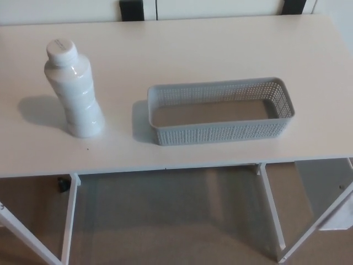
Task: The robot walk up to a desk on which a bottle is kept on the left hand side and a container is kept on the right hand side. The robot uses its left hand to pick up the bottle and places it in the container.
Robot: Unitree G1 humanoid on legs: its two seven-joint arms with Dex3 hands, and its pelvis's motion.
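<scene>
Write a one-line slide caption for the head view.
White capped bottle stands upright left of an empty grey mesh basket on a white desk; no hand visible.

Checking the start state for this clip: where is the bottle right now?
In the head view, the white bottle stands upright on the left side of the desk, apart from the empty grey basket to its right.

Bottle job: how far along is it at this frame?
Done: the robot appears to have reached the desk, which fills the head view. In hand: nothing; neither hand shows. The white bottle stands upright and capped on the left, apart from the grey basket, which holds nothing. Left: the left hand's reach, the grasp, the lift and the placing in the basket.
</scene>
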